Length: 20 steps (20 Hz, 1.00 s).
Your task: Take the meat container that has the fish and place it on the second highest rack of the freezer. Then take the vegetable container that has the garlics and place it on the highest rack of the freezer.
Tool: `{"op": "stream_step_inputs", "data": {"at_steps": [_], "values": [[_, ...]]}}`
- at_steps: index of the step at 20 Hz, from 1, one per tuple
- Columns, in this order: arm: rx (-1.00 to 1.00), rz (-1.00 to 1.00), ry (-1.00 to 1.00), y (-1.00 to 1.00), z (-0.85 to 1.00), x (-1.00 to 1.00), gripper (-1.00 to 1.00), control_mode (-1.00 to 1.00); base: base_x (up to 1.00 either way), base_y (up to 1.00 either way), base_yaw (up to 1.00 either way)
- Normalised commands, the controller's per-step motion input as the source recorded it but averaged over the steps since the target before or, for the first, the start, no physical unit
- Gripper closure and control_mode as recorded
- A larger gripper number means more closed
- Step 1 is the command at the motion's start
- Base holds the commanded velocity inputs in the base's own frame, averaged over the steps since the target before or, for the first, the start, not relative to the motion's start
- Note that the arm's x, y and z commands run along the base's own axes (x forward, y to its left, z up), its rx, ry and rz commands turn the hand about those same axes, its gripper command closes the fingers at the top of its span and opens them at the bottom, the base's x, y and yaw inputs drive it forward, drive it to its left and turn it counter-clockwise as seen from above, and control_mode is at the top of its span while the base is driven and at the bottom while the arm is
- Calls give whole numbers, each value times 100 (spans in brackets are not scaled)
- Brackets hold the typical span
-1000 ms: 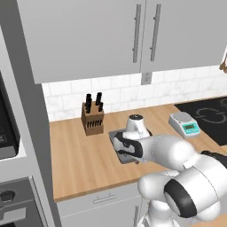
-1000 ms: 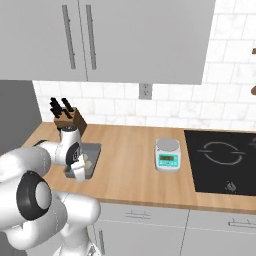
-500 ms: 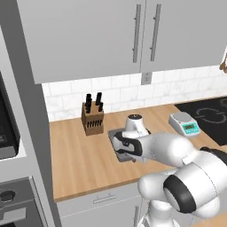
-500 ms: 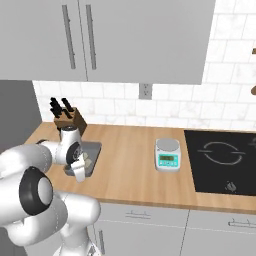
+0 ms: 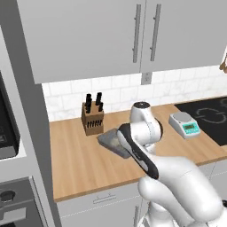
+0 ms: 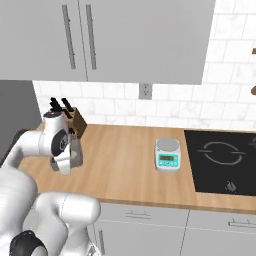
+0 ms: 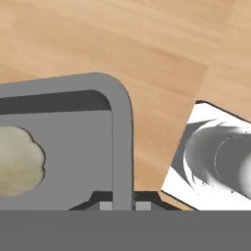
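The vegetable container (image 5: pixel 110 140) is a dark-grey rectangular tray held above the wooden counter (image 5: pixel 80 164), in front of the knife block. In the hand view its straight wall (image 7: pixel 122 147) runs down between the finger tips, and my gripper (image 7: pixel 122 206) is shut on that wall. One of the garlics (image 7: pixel 17 159), a pale bulb, lies inside the tray at the left. In the left base view my hand and forearm cover the tray's right half. The meat container, the fish and the freezer are out of view.
A knife block (image 5: pixel 92 117) stands by the tiled wall just behind the tray. A small green-faced scale (image 6: pixel 167 154) sits mid-counter, with a black cooktop (image 6: pixel 225 160) to its right. Wall cabinets (image 5: pixel 133 35) hang above. An oven (image 5: pixel 6 128) is at the far left.
The jaws have closed from wide open onto the tray's wall. The arm's elbow has shifted, and the tray is held slightly further left than before.
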Motion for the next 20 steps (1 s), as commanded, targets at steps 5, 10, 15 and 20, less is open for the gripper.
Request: {"op": "stream_step_inputs", "data": {"at_steps": [5,10,15,20], "values": [[0,-31,-27,-9,100,-100,100,-100,0,0,0],[5,-33,-19,-17,91,-100,100,-100,0,0,0],[9,-7,-5,-8,10,-20,100,-100,0,0,0],[5,0,-3,-4,0,-33,100,-100,0,0,0]]}}
